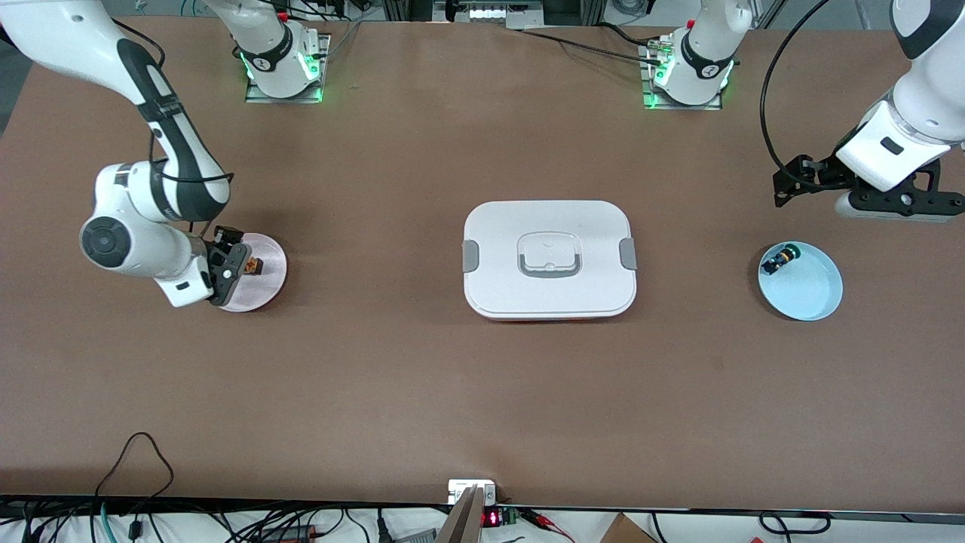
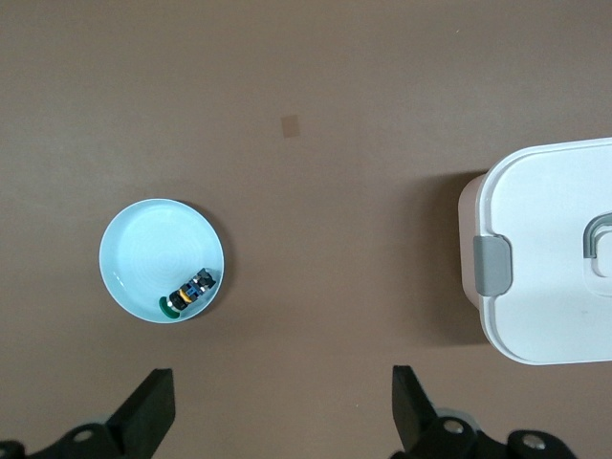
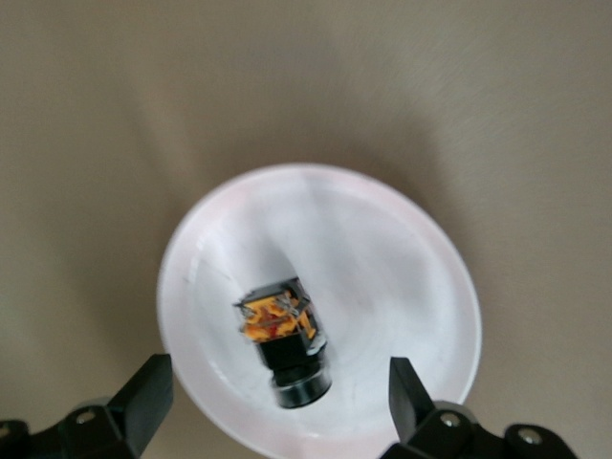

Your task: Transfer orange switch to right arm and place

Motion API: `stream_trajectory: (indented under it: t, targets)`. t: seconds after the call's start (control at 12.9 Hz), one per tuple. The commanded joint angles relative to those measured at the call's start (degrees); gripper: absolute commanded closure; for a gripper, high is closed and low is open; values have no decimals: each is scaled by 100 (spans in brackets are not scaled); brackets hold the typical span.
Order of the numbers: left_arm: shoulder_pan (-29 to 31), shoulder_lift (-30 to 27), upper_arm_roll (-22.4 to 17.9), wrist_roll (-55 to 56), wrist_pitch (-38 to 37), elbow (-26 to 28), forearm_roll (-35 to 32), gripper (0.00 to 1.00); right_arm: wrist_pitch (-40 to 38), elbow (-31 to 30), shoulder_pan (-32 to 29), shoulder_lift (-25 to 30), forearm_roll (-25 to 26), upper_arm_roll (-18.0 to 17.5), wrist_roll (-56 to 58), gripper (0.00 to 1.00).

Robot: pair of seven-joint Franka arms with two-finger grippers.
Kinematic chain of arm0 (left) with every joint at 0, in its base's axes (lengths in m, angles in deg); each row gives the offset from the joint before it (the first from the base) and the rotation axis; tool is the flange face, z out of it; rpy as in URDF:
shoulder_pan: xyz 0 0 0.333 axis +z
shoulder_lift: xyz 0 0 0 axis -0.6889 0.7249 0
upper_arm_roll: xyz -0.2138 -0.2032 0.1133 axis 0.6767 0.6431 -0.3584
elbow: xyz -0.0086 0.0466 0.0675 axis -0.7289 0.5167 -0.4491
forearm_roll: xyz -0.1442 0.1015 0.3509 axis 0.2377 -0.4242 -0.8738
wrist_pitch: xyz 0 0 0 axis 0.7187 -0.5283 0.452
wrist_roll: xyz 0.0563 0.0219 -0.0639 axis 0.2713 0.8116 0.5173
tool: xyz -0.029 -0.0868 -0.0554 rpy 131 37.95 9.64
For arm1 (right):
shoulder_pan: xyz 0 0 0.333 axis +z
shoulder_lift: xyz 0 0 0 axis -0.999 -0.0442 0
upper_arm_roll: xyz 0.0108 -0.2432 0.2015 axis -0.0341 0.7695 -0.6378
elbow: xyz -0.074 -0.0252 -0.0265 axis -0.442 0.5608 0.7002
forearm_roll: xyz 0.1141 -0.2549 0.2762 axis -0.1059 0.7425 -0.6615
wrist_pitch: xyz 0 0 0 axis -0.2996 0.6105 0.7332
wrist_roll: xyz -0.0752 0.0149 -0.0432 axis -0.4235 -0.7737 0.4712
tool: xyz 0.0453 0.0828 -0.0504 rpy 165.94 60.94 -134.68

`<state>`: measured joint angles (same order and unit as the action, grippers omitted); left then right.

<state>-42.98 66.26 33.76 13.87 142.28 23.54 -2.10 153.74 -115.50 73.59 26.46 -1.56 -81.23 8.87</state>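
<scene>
— Fingers first: how do they stand on each arm?

— Both pairs are spread wide and hold nothing. The right gripper [image 1: 230, 273] hangs low over the pink plate [image 1: 268, 290], its black fingers [image 3: 143, 402] standing either side of the orange switch [image 3: 284, 339] without touching it. The left gripper [image 1: 901, 204] is up in the air at the left arm's end of the surface [image 1: 482, 392], above the stretch near the blue plate [image 1: 810, 294], and that arm waits.

— Now go through what lies on the surface, biggest first.

— In the middle sits a white lidded container [image 1: 549, 260], with grey clips at its two short ends and a grey handle set flat in the lid. Next come the two round plates, well apart: the blue one toward the left arm's end, the pink one toward the right arm's end, with the container between them.

— And the small parts?

— The orange switch lies on its side in the pink plate, near the middle, free of the fingers. A green-capped switch [image 2: 188, 293] with blue parts lies in the blue plate, close against its rim.
</scene>
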Motion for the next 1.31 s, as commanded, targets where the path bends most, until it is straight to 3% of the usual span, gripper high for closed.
stream_trajectory:
  t: [0.0,0.39,0.54,0.7,0.85,1.0,1.24]
  targets:
    - [-47,-34,-35,24,-18,-51,128,0,-708,436,235,220,-158,-31,-973,0]
    - [-47,-34,-43,24,-27,-51,128,0,-1710,675,921,790,-272,-31,-3732,0]
    - [-47,-34,-35,24,-36,-51,128,0,-2088,736,1071,1133,-719,-5,-4524,0]
    - [-47,-34,-35,24,-36,-51,128,0,-2519,1025,1220,1336,-704,-5,-5280,0]
    - [-47,-34,-35,24,-36,-51,128,0,-3308,1708,1404,1354,-581,4,-5512,0]
    - [-47,-34,-35,24,-36,-51,128,0,-3724,2315,1729,1450,-152,161,-5512,0]
    - [-47,-34,-35,24,-36,-51,128,0,-3576,2617,1986,1722,-79,732,-5591,0]
